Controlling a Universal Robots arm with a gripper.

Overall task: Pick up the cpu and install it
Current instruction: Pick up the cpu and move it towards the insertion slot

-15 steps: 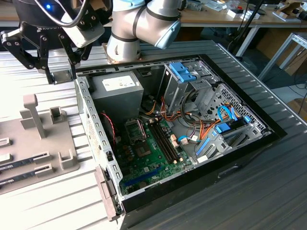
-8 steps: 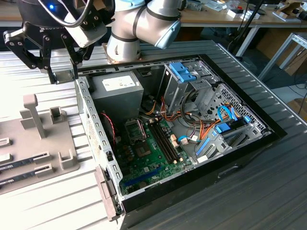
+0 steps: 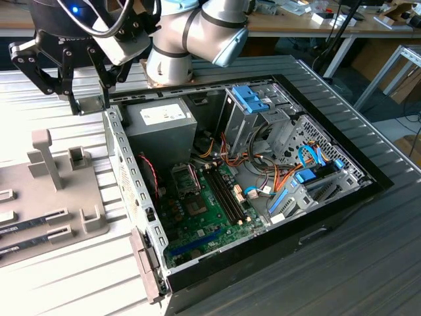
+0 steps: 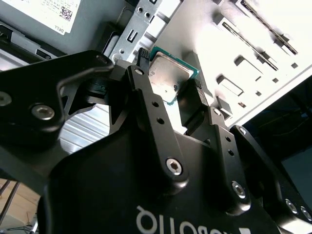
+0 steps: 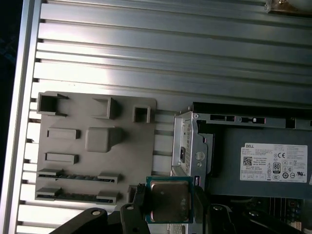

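Black two-finger gripper [image 4: 170,80] up close, jaws clamped on the edges of the small square silvery cpu [image 4: 168,73] with green rim, held aloft. Beyond it, the first wrist view picks up a grey moulded parts tray [image 5: 97,146] and grey power-supply box [image 5: 263,165]; the exterior view adds the open computer case [image 3: 125,171], chip hard to make out there.

cpu [image 4: 170,75] (silvery top) between fingers [image 4: 151,105]

The case [image 3: 125,172] lies on the surface [image 3: 85,283], with the fixture plate [image 3: 87,221] to the exterior view's left of it. The gripper [image 3: 89,99], holding the cpu [image 4: 168,74], hangs over the case's corner by the power supply [image 3: 161,122].
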